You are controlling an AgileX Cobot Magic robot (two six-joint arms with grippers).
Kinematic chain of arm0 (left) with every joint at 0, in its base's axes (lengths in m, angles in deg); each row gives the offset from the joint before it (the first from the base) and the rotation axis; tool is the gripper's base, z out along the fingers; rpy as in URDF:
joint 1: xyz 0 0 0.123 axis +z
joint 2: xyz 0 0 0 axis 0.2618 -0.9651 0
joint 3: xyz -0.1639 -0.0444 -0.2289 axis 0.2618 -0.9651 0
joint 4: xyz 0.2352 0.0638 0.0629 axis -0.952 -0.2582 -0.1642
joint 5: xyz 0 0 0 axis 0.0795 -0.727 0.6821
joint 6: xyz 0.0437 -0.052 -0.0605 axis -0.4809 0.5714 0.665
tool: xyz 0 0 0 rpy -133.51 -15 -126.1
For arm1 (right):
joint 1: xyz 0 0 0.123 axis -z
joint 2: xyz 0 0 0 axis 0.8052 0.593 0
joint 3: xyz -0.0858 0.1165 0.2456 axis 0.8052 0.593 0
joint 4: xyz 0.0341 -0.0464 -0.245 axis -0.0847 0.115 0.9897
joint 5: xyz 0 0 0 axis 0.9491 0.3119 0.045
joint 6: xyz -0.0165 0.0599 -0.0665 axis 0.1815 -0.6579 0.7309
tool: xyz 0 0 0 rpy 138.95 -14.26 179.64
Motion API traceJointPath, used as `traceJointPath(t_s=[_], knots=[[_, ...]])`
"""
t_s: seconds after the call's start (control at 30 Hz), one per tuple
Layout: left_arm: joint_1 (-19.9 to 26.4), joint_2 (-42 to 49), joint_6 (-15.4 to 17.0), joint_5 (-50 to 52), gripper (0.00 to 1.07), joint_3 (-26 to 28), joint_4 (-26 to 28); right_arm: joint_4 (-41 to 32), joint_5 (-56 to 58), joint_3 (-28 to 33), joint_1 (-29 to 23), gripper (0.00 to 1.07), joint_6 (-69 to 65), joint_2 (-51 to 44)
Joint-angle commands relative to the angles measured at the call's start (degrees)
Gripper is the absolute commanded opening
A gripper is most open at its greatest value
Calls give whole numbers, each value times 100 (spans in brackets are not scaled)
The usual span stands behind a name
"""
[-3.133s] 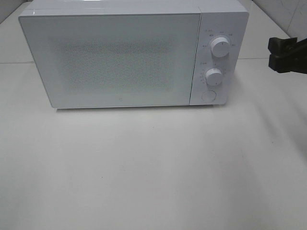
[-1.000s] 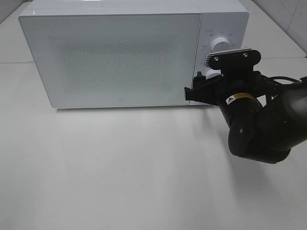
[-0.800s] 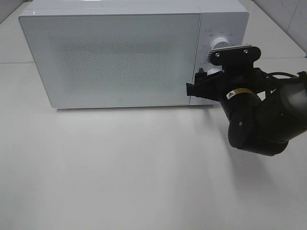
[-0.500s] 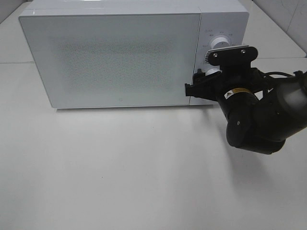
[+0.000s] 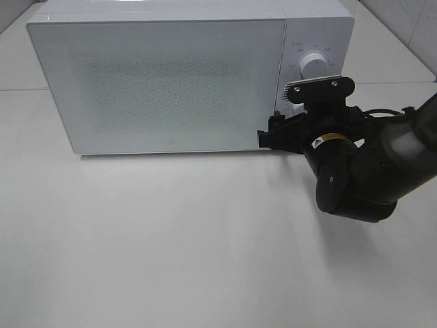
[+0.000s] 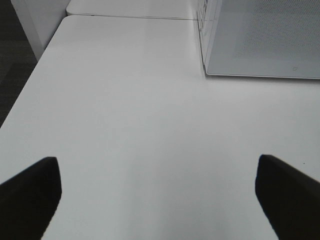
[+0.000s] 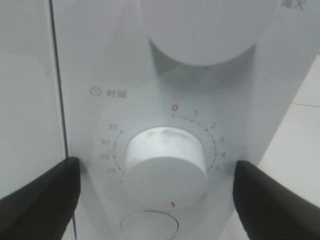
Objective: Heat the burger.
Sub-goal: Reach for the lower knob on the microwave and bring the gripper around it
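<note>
The burger is out of view in every frame. A white microwave (image 5: 164,82) stands at the back of the table with its door shut, and its speckled window shows nothing inside. My right gripper (image 5: 276,135) is at the control panel, open. In the right wrist view its dark fingers (image 7: 40,200) stand wide on either side of the lower timer knob (image 7: 165,167), apart from it. The knob's red mark points downward. My left gripper (image 6: 160,200) is open over bare table beside the microwave's corner (image 6: 265,40), holding nothing. It does not show in the exterior high view.
The upper knob (image 5: 313,63) sits above the timer knob, and a round button (image 7: 150,227) lies just below it. White tabletop (image 5: 171,239) stretches in front of the microwave. The table's left edge (image 6: 30,80) drops to a dark floor.
My right arm has sunk slightly and shifted left along the control panel, uncovering the upper knob. The gripper has stayed open. The microwave door has stayed shut.
</note>
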Motion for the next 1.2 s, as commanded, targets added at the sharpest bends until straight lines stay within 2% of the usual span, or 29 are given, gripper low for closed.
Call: traceJointPath(t_s=[0.03,0.43,0.5,0.57,0.6,0.7,0.77,0.8,0.87,1.0,1.2], knots=[[11,74,23,86,98,-6,29,46,-281,-160,23,76,-11,-86],[11,74,23,86,98,-6,29,63,-212,-160,23,75,0,-235],[11,74,23,86,98,-6,29,63,-212,-160,23,67,0,-235],[11,74,23,86,98,-6,29,63,-206,-160,23,63,0,-235],[11,74,23,86,98,-6,29,63,-195,-160,23,54,0,-235],[11,74,23,86,98,-6,29,63,-195,-160,23,47,0,-235],[11,74,23,86,98,-6,29,63,-189,-160,23,21,0,-235],[11,74,23,86,98,-6,29,63,-189,-160,23,21,0,-235],[11,74,23,86,98,-6,29,69,-166,-160,23,5,0,-235],[11,74,23,86,98,-6,29,69,-160,-160,23,0,0,-235],[11,74,23,86,98,-6,29,258,-252,-160,23,0,-378,-235]])
